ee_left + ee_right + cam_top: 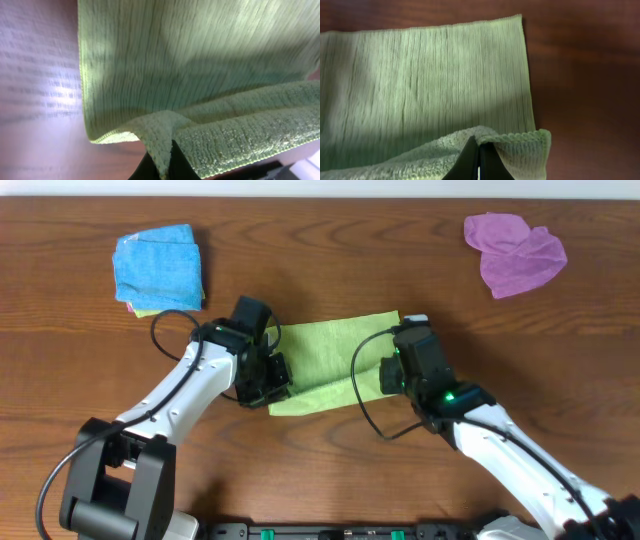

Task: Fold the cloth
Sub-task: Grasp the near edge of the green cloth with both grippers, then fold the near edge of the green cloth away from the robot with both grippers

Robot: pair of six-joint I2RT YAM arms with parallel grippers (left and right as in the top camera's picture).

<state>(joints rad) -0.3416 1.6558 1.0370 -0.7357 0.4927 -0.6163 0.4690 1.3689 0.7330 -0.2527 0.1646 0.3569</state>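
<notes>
A: Overhead view: where was the cloth (335, 360)?
B: Mid table (350, 270), btw both arms.
A: Grippers?
B: Left gripper (159, 167) & right gripper (479, 162) each pinched its raised near edge, fingers closed tight.

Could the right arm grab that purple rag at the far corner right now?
Probably not yet. The right arm has its jaws shut on the near edge of the lime-green cloth, so they are busy. The table between it and the purple cloth holds nothing in the way, though.
</notes>
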